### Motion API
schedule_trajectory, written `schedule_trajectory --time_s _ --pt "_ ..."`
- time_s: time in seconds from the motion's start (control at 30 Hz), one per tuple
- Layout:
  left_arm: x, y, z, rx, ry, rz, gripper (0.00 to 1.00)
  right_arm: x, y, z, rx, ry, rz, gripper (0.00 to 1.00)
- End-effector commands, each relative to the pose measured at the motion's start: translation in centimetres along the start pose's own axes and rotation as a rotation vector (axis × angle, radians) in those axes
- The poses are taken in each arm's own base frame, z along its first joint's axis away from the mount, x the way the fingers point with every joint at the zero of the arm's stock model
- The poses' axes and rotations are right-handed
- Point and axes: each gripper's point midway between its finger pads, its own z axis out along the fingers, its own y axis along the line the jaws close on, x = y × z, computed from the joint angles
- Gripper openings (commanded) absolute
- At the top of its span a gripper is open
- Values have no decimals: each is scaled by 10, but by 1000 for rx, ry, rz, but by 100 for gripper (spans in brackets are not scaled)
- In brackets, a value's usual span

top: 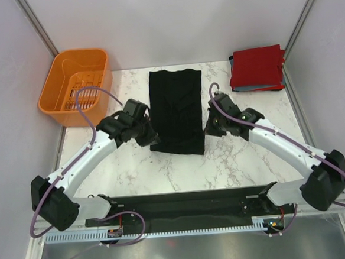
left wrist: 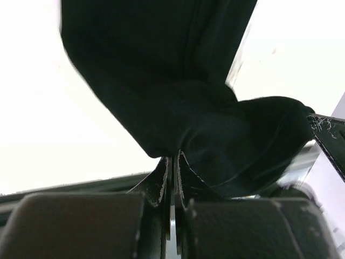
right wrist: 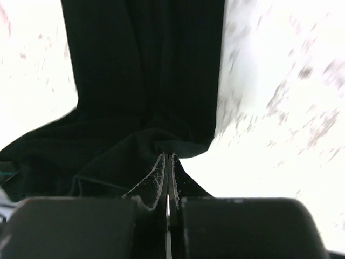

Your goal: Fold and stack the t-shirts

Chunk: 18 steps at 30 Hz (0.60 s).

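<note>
The black t-shirt lies as a long narrow strip down the middle of the marble table. My left gripper is shut on its near left corner, and the cloth bunches at the fingertips. My right gripper is shut on its near right corner, with the black cloth stretching away from the jaws. The near hem hangs lifted between both grippers. A folded red t-shirt lies on a folded grey-blue one at the back right.
An orange plastic basket stands at the back left corner. Grey walls close in both sides. A black rail runs along the near edge by the arm bases.
</note>
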Motion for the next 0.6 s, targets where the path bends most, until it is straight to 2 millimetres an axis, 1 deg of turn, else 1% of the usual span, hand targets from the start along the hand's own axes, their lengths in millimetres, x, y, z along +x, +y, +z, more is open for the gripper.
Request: schedule_trajectory --time_s 0.0,0.03,0.07,0.1,0.13,0.17,0.2,0.23,0.27,0.3,0.33,0.37,0.4,0.43,0.47,0.5,0.53,0.57 --pt "-48 -22 -10 38 -78 73 2 -54 9 -2 -2 -92 -97 0" --pt "-55 -24 -7 37 -81 82 2 -59 7 9 18 -78 -104 0" --pt "-66 -24 -6 33 -89 73 2 -74 12 7 3 -92 -100 0" --pt "-73 -30 -1 36 -78 74 2 -79 12 11 4 -90 -112 0" --pt "-79 -30 2 34 -79 75 2 -83 11 23 16 -78 -113 0" --pt "-87 -28 4 28 -84 62 2 -95 15 23 0 -88 -104 0" --pt "-93 -31 6 35 -81 56 2 -98 16 27 -5 -86 -109 0" --pt "-96 -28 15 19 -66 48 2 -100 14 39 5 -70 -106 0" --pt "-103 -22 21 4 -62 45 2 -109 18 41 -5 -78 -100 0" --pt "-109 -25 22 11 -65 47 2 -111 22 45 -15 -70 -99 0" --pt "-111 -20 35 -11 -41 47 2 -111 21 55 -4 -54 -99 0" --pt "-117 -15 40 -18 -34 37 2 -118 26 56 -10 -66 -98 0" --pt "-122 -18 42 -7 -30 37 2 -119 26 60 -8 -62 -97 0" --pt "-126 -17 48 -12 -24 34 2 -117 24 68 3 -48 -97 0" --pt "-128 -11 60 -31 -4 34 2 -122 25 71 3 -53 -94 0" --pt "-135 -15 62 -26 -11 37 2 -122 23 75 11 -46 -93 0" --pt "-138 -14 66 -29 -9 41 2 -120 21 83 19 -35 -93 0" --pt "-140 -8 79 -49 10 33 2 -122 20 86 23 -35 -90 0"
